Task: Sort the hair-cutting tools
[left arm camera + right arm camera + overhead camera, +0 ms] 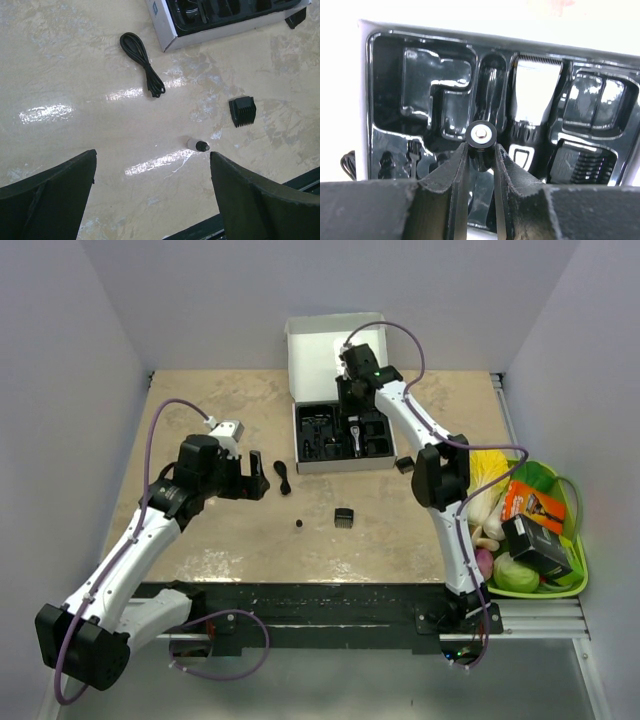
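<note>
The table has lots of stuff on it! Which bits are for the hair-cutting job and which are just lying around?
For the job:
- hair clipper in the tray
- short black cylinder in the right pincer
- comb guard
- black cord
- tiny round bit
- clipper box with its tray

Just lying about:
- green basket
- toy vegetables
- small black box

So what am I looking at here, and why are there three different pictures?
These are two robot arms at a table edge. One picture looks down from above; the other two come from cameras on each wrist. The right gripper pinches a short black cylinder over the moulded black tray of an open box, where the hair clipper already lies. The left gripper hangs open above the table, holding nothing. Loose there: a coiled cord, a comb guard and a tiny round bit. A green basket holds toys.
</note>
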Tool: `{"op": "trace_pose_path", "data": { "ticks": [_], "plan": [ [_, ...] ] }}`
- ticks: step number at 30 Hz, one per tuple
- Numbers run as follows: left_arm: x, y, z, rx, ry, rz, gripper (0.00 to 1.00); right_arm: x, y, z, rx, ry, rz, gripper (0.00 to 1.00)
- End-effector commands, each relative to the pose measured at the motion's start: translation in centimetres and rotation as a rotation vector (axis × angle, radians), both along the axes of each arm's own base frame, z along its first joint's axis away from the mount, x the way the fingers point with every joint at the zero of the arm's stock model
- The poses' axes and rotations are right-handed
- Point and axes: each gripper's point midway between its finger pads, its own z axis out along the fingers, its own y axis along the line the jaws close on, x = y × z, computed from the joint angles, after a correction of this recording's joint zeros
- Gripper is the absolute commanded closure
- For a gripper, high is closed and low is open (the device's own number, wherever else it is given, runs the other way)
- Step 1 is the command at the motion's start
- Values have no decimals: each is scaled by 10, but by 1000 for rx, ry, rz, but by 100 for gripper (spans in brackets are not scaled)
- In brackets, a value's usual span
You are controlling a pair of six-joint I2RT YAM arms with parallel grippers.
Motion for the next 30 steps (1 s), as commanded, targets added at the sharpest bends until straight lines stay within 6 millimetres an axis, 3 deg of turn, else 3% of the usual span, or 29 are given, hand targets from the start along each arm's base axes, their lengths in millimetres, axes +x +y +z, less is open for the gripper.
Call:
{"op": "trace_pose_path", "data": {
  "ticks": [1, 19, 23, 30],
  "plan": [
    [8, -6, 19, -21, -53, -20, 1, 10, 12, 10, 45, -35, 28, 100],
    [8, -5, 17, -14, -49, -17, 1, 22, 15, -2, 62, -38, 6, 100],
    [9, -5, 17, -14, -49, -17, 1, 20, 18, -7, 74, -20, 15, 88],
    [8, -5, 17, -13, -50, -19, 1, 18, 17, -13, 62, -5, 13, 78]
  ]
}}
